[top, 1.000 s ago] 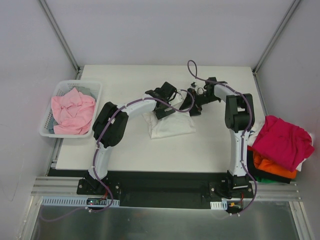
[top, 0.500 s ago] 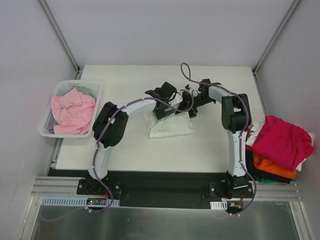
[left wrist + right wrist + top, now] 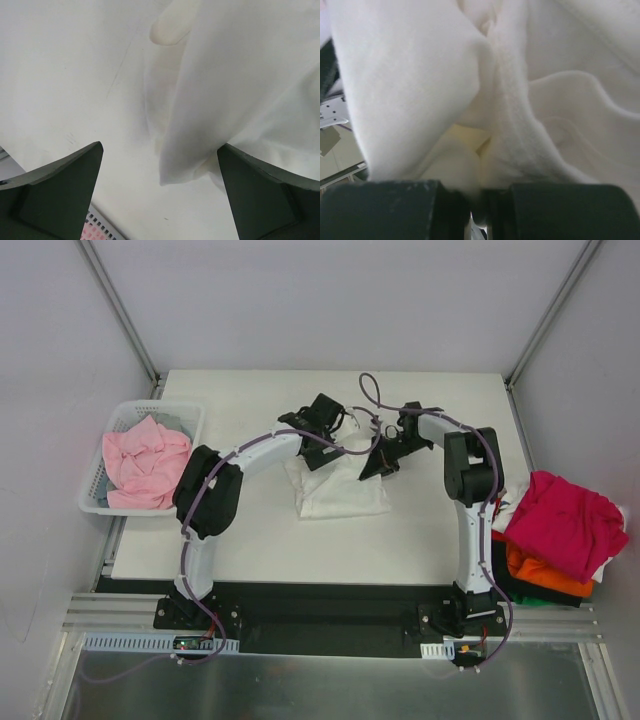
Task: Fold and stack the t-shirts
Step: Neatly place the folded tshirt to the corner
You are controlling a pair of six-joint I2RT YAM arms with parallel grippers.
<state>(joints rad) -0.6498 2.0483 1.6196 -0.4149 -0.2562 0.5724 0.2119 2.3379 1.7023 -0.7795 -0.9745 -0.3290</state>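
Stack off table's R side, nearest you: magenta tee [image 3: 565, 520] over orange tee [image 3: 540, 575]. Mid-table, white tee [image 3: 340, 492] lies rumpled. Your R gripper [image 3: 372, 468] has its jaws pressed together, pinching the tee's R edge. L gripper [image 3: 320, 445] jaws are spread wide over the far edge, holding nothing. Far L: pink tee [image 3: 145, 465] in basket [image 3: 192, 418].

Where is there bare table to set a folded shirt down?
Near strip of table between the white t-shirt and arm bases; far strip behind it. Crowded: centre, left hand and right hand at that shirt; basket left, shirt pile right.
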